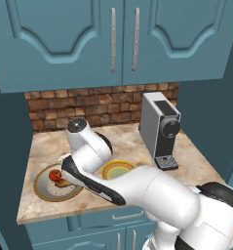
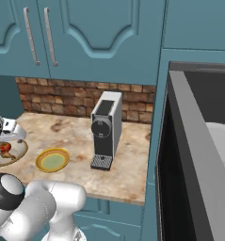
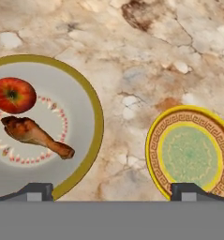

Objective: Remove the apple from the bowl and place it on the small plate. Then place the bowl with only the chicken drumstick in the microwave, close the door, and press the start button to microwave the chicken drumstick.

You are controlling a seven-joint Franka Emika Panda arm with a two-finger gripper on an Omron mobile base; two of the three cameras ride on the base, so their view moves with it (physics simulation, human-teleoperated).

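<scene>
1. One bowl (image 3: 92, 101) is seen on the marbled worktop (image 3: 146, 56); it serves as the landmark for what follows.
2. Inside the bowl, one apple (image 3: 13, 95) and one chicken drumstick (image 3: 34, 135) are counted. The apple lies just beside the drumstick's meaty end.
3. One small plate (image 3: 190, 152) is set near the bowl, apart from it, with bare worktop between them.
4. The fingers (image 3: 36, 191) are held spread wide and released above the gap between bowl and small plate; nothing is grasped.
5. One grey coffee machine (image 1: 160, 129) stands well beyond the small plate from the bowl, against the brick backsplash (image 1: 88, 105).
6. The microwave (image 2: 198, 155) is seen farthest from the bowl, past the coffee machine.
7. No readable writing or brand is made out.
</scene>
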